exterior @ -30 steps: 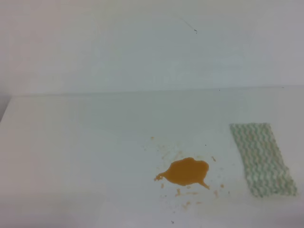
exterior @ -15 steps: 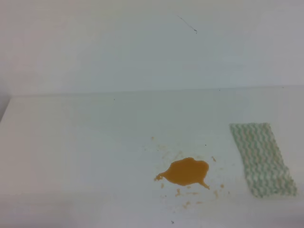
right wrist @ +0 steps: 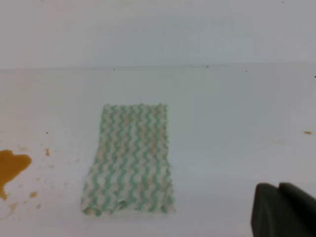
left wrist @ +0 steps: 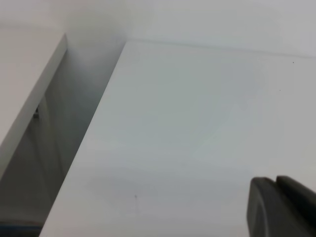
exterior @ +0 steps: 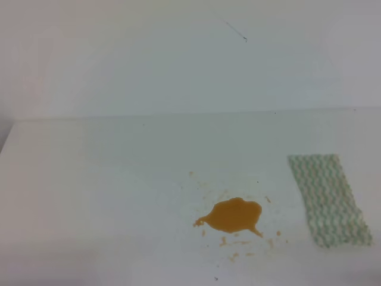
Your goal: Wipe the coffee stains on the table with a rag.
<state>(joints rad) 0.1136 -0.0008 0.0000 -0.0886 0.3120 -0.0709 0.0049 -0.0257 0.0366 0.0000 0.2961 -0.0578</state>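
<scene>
Right now both claws are pressed closed on nothing, the rag (exterior: 329,199) flat beside the coffee stains (exterior: 233,215).

1. A plain white wall (exterior: 178,59) rises behind the desk, meeting it in a straight horizontal line.
2. The wall carries a thin dark scratch (exterior: 235,30) near its top.
3. In the left wrist view a white panel (left wrist: 29,98) stands beside the desk's left edge, with a shadowed gap (left wrist: 64,133) between them.
4. A small strip of blue (left wrist: 19,228) shows at the bottom of that gap.
5. The light is soft and even, with faint shadows.
</scene>
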